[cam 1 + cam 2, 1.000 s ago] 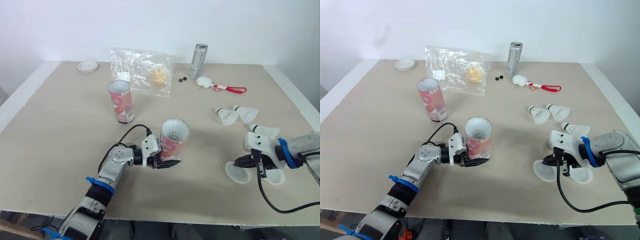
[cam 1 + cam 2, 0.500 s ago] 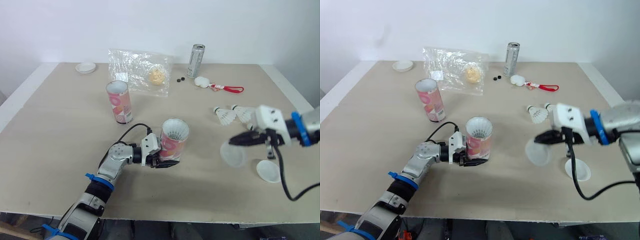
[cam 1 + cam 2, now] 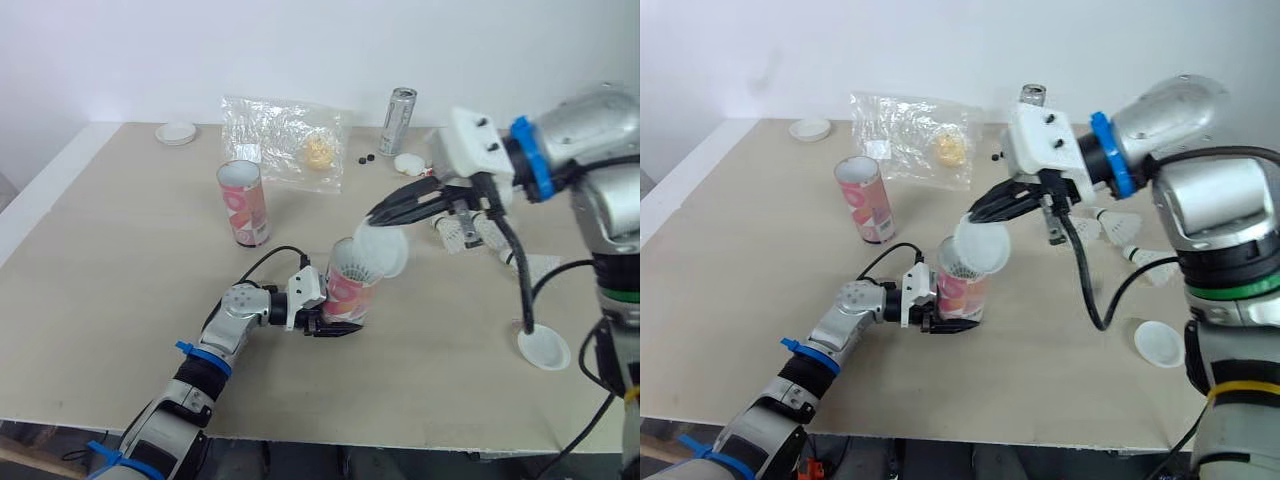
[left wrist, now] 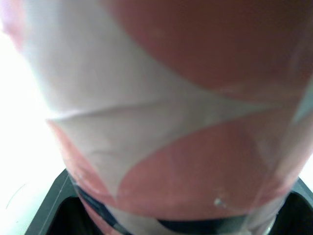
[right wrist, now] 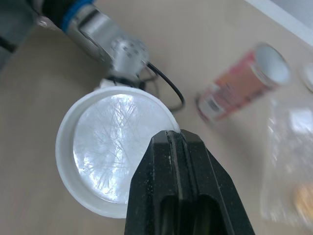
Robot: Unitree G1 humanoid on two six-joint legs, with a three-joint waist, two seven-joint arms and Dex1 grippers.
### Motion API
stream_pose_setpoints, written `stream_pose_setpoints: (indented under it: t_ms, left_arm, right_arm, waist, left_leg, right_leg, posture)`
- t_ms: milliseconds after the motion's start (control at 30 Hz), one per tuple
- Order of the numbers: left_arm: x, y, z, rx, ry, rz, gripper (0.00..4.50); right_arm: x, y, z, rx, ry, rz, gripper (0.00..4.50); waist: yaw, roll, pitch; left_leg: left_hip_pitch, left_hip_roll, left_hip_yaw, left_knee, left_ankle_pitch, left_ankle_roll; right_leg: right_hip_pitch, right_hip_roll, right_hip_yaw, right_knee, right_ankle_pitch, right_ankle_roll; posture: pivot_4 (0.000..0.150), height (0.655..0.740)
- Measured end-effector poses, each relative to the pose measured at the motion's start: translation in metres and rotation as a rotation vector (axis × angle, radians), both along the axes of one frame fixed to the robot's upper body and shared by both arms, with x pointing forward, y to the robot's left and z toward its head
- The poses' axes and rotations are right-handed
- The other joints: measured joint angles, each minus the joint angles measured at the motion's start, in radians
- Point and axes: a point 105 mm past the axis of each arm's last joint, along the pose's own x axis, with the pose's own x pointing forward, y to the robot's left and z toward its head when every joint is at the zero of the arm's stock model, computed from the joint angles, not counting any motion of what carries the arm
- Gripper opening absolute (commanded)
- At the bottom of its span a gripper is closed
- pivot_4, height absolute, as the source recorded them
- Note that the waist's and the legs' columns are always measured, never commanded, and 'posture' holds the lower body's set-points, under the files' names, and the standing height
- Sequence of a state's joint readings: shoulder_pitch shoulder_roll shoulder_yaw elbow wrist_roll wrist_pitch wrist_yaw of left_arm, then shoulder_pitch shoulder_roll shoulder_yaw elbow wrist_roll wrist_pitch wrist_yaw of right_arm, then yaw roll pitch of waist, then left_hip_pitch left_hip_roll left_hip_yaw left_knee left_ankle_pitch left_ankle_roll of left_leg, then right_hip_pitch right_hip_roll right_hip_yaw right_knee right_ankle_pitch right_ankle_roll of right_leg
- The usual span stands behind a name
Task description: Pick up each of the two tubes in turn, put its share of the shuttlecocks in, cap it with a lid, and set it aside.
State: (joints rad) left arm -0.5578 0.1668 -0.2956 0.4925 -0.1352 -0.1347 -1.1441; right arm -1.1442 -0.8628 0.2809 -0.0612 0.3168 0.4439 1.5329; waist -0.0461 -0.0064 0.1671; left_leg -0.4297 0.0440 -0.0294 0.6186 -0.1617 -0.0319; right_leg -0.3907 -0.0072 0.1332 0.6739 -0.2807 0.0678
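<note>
The pink-and-white tube (image 3: pixel 348 288) stands near the middle of the counter (image 3: pixel 120 250), its long axis close to upright and its open mouth facing up with a slight lean toward the robot's right. The left gripper (image 3: pixel 330 322) is clamped on the tube low down, just above its base. The right gripper (image 3: pixel 976 211) is pinched on the rim of a translucent white lid (image 3: pixel 981 246) and holds it tilted just over the mouth, hollow side facing down toward the tube. The lid looks thin, light and a little flexible, so a rim pinch suits it, though it may well skew or pop free if pressed down off-centre. The tube seems to be light, thin-walled card, likely to dent under a hard squeeze and to tip when pushed from above, so the low grip is a sensible brace. The second tube (image 3: pixel 243 203) stands upright farther back on the left, uncapped. A second lid (image 3: pixel 543 348) lies flat near the right front edge, and loose shuttlecocks (image 3: pixel 1121 224) lie behind the right arm.
</note>
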Motion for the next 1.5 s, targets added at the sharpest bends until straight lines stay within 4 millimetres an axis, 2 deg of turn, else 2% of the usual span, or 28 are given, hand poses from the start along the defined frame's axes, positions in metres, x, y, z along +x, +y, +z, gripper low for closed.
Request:
stream_pose_setpoints:
  t_ms: [567, 800, 1500]
  left_arm:
    - [0.0, 0.002, 0.0, -0.005, -0.012, 0.02, 2.99]
    - [0.001, 0.002, 0.0, -0.004, -0.014, 0.023, 2.99]
    - [0.001, 0.003, 0.0, -0.005, -0.013, 0.027, 2.99]
  right_arm:
    - [0.019, 0.006, -0.022, -0.072, 0.003, 0.035, 0.03]
    - [0.017, 0.015, -0.029, -0.089, 0.009, 0.075, 0.03]
    - [0.016, 0.026, -0.037, -0.13, -0.046, 0.134, 0.03]
  waist:
    - [-0.002, 0.0, 0.0]
    - [-0.003, 0.0, 0.0]
    - [-0.002, 0.0, 0.0]
  left_leg:
    - [0.001, 0.001, 0.0, 0.0, 0.0, 0.0]
    - [0.001, 0.001, 0.0, 0.0, 0.0, 0.0]
    - [0.001, 0.001, 0.0, 0.0, 0.0, 0.0]
  right_leg:
    - [0.0, 0.001, 0.0, 0.0, 0.001, 0.0]
    - [0.0, 0.001, 0.0, 0.0, 0.001, 0.0]
    - [0.0, 0.001, 0.0, 0.0, 0.001, 0.0]
  posture:
    - [0.15, 0.74]
    - [0.15, 0.74]
    - [0.15, 0.74]
